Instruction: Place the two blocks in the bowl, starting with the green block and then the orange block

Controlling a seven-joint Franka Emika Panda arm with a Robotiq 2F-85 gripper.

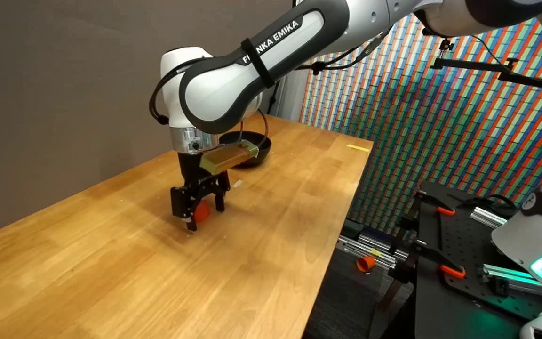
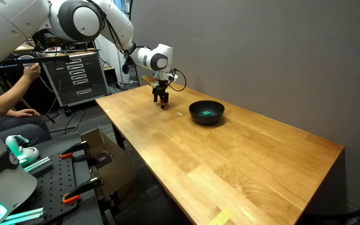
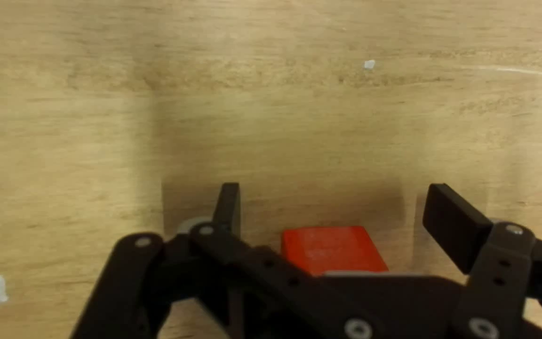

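Observation:
The orange block (image 3: 330,247) rests on the wooden table, partly hidden behind the gripper's black linkage in the wrist view. It also shows between the fingers in both exterior views (image 1: 202,212). My gripper (image 3: 334,205) is open and low over the table, its fingers on either side of the orange block, with a gap to each finger. The gripper also shows in an exterior view (image 2: 160,102). The black bowl (image 2: 198,118) stands on the table with the green block (image 2: 206,113) inside it. In an exterior view the bowl (image 1: 264,153) is partly covered by the arm, and the green block is hidden there.
The wooden table (image 2: 230,162) runs along a grey wall (image 2: 261,78) at its back. A cable loop (image 2: 183,84) hangs from the wrist. Small white tape scraps (image 2: 179,114) lie on the table between gripper and bowl. A person (image 2: 8,106) sits off to the side of the table.

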